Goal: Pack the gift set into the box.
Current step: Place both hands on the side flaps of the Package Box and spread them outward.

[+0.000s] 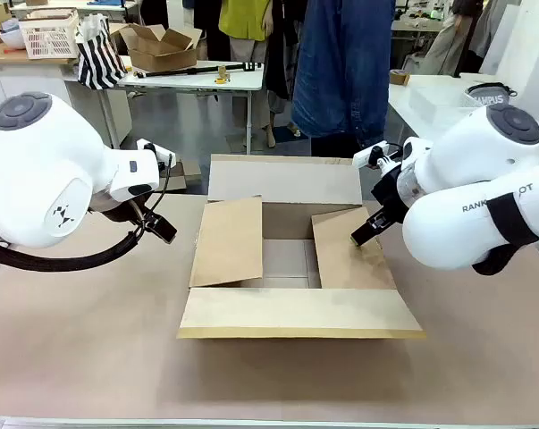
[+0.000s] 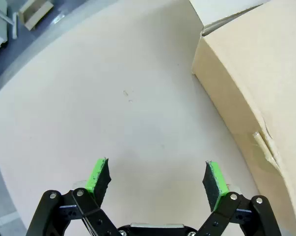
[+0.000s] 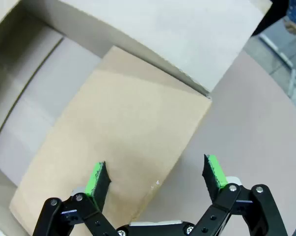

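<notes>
The large brown cardboard box (image 1: 291, 268) lies in the middle of the table with its front and back flaps spread, its two side flaps folded inward and its inside bare. My left gripper (image 1: 159, 223) hangs open over the bare table left of the box; in its wrist view (image 2: 157, 179) nothing is between the green pads and the box wall (image 2: 255, 93) lies to the right. My right gripper (image 1: 366, 231) is open above the right side flap (image 3: 118, 142), holding nothing (image 3: 155, 178). The gift set basket is out of view.
The far table holds a white lattice crate (image 1: 50, 36), a striped bag (image 1: 100, 54) and a smaller brown carton (image 1: 162, 46). A person in denim (image 1: 341, 67) stands behind the box. The brown table (image 1: 81, 349) surface extends around the box.
</notes>
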`<action>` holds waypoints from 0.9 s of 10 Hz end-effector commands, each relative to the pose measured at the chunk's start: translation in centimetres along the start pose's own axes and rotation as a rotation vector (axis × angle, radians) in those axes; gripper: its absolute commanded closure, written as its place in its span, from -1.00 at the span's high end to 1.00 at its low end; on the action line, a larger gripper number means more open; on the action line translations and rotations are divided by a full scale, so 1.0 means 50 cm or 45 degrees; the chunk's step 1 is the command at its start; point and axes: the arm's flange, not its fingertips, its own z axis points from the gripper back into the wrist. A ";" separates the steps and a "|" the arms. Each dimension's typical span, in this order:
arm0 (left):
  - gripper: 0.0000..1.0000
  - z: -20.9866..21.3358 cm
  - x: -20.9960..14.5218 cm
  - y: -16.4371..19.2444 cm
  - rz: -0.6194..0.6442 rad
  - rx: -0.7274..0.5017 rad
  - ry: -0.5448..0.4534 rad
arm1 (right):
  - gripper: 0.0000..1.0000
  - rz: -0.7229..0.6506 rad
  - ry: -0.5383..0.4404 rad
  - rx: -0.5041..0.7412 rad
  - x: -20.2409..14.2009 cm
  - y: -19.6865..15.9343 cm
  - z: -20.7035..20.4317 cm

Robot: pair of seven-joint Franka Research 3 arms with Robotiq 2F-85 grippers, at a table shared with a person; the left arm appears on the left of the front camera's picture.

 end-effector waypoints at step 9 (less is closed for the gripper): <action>1.00 0.000 0.000 0.000 0.000 0.000 0.000 | 1.00 0.000 0.000 0.000 0.000 0.000 0.000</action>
